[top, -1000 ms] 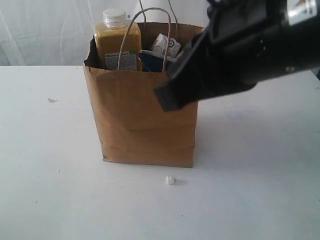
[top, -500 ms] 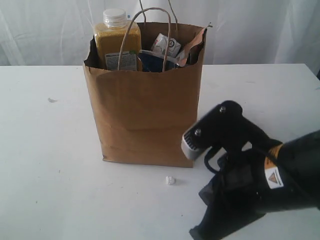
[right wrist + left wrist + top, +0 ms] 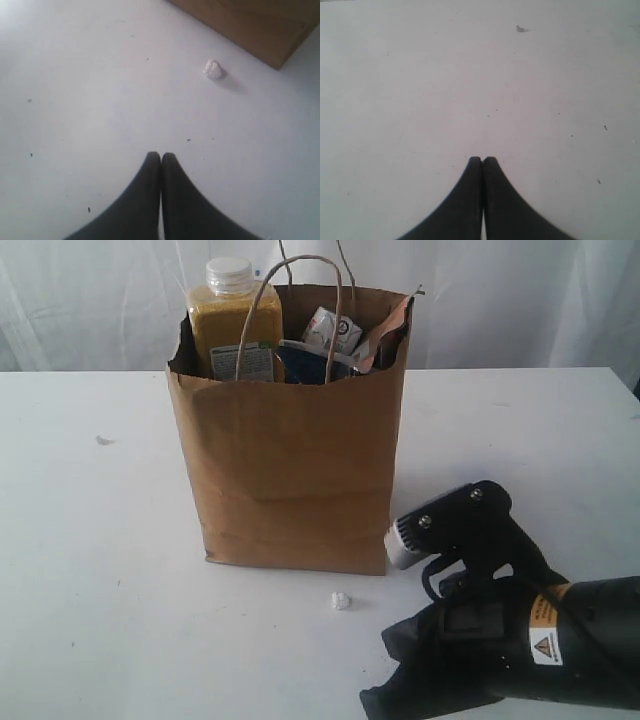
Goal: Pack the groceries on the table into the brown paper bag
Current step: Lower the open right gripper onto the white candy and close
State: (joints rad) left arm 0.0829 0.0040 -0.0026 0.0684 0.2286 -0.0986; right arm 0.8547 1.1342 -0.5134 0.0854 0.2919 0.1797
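Note:
The brown paper bag (image 3: 290,460) stands upright mid-table. Out of its top stick the yellow-grain bottle (image 3: 232,325), a small blue-white carton (image 3: 333,332) and the dark blue pouch (image 3: 388,332). A tiny white lump (image 3: 342,600) lies on the table (image 3: 100,590) just in front of the bag; the right wrist view shows this lump (image 3: 214,69) near the bag's bottom corner (image 3: 260,25). My right gripper (image 3: 160,155) is shut and empty, low over the table short of the lump, its arm (image 3: 500,640) at front right. My left gripper (image 3: 482,159) is shut and empty over bare tabletop.
A small grey mark (image 3: 104,440) sits on the table left of the bag, and the left wrist view shows a grey fleck (image 3: 521,28). A white curtain (image 3: 500,300) hangs behind the table's far edge.
My right arm has come down from in front of the bag's top to low over the table at the front right. Bag, groceries and lump have not moved.

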